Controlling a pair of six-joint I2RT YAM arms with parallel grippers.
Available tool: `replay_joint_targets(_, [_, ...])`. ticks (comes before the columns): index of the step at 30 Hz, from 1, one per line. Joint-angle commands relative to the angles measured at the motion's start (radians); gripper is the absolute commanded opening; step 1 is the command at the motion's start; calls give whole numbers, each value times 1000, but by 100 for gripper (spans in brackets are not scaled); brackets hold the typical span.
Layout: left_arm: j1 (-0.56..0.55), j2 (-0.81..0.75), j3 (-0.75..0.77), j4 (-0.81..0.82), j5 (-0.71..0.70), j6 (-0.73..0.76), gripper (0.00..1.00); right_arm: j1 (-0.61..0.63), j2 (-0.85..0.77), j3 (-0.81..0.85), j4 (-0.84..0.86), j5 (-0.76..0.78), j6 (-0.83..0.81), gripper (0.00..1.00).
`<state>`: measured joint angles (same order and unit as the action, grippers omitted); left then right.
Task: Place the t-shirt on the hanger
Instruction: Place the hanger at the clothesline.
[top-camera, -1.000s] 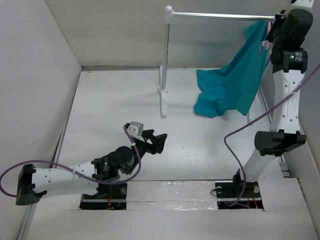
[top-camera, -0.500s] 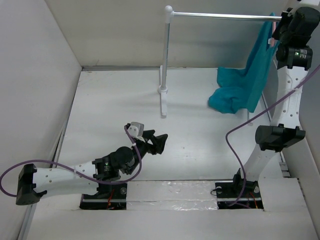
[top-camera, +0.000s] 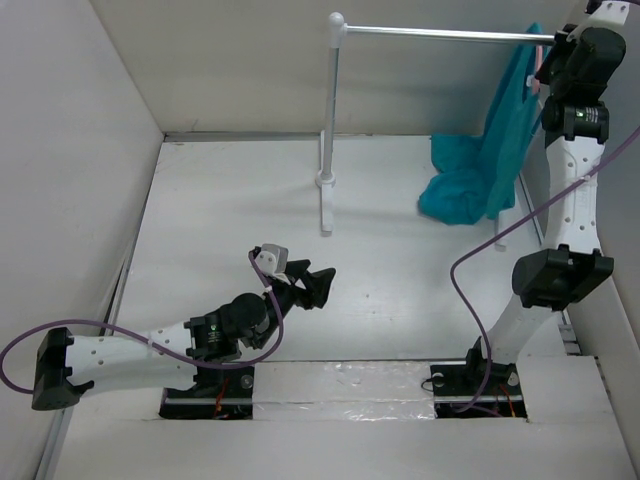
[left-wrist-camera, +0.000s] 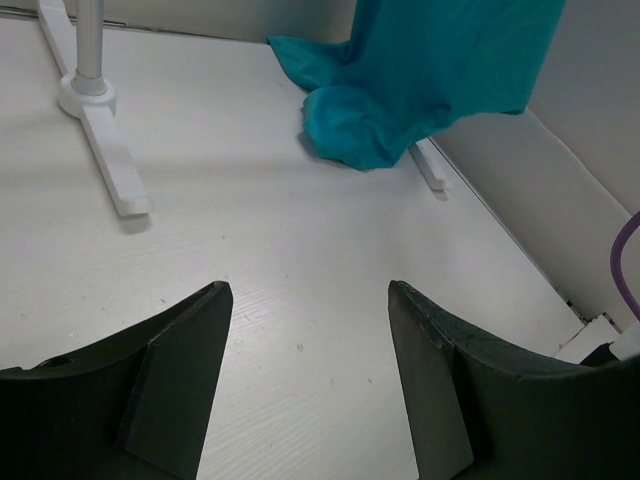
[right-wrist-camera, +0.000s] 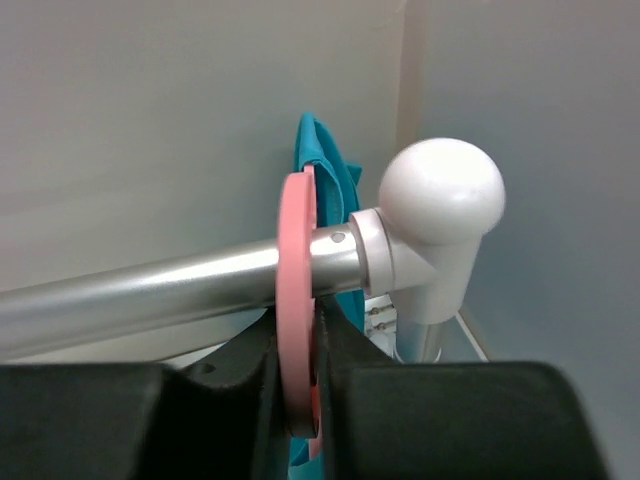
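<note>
The teal t-shirt (top-camera: 503, 130) hangs from the far right end of the silver rail (top-camera: 440, 34), and its lower part lies bunched on the table (top-camera: 455, 198). In the right wrist view the pink hanger (right-wrist-camera: 296, 260) has its hook over the rail (right-wrist-camera: 150, 295), with the t-shirt (right-wrist-camera: 325, 165) behind it. My right gripper (right-wrist-camera: 298, 345) is shut on the hanger's hook; from above it (top-camera: 548, 68) sits high at the rail's right end. My left gripper (top-camera: 312, 284) is held well above the table, near its middle, open and holding nothing. Its view shows the t-shirt (left-wrist-camera: 420, 70) far ahead.
The rail stands on white posts; the left post (top-camera: 328, 110) has a long foot (left-wrist-camera: 108, 165) on the table. The right post ends in a white ball cap (right-wrist-camera: 440, 195). White walls (top-camera: 80, 150) close in the left, back and right sides.
The right arm has carried the hanger and t-shirt to the right along the rail, and the cloth now hangs narrower and nearer the right wall. The left arm has stayed in place.
</note>
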<state>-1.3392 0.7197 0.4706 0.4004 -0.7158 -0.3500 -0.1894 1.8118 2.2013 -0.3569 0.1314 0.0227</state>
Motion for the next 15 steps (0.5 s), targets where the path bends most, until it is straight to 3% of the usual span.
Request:
replay_joint_targets(1, [6,-8,-1,41,-7,2,60,-16,-42,-37,19,10,42,21])
replay_joint_targets(9, [6,1,17,14,-34,-1,60,-39,-144,-132,79,-29,103,73])
replay_joint_targets(10, [6,0,20,11,-37,-3,60,-39,-173,-140,72,-23,109,85])
replay_joint_targets(11, [6,-3,22,5,-48,-6,60,-39,-189,-158,67,-13,117,91])
replay_joint_targets(15, [6,-25,39,-35,-92,-23,60,-30,-346,-328,150,16,158,100])
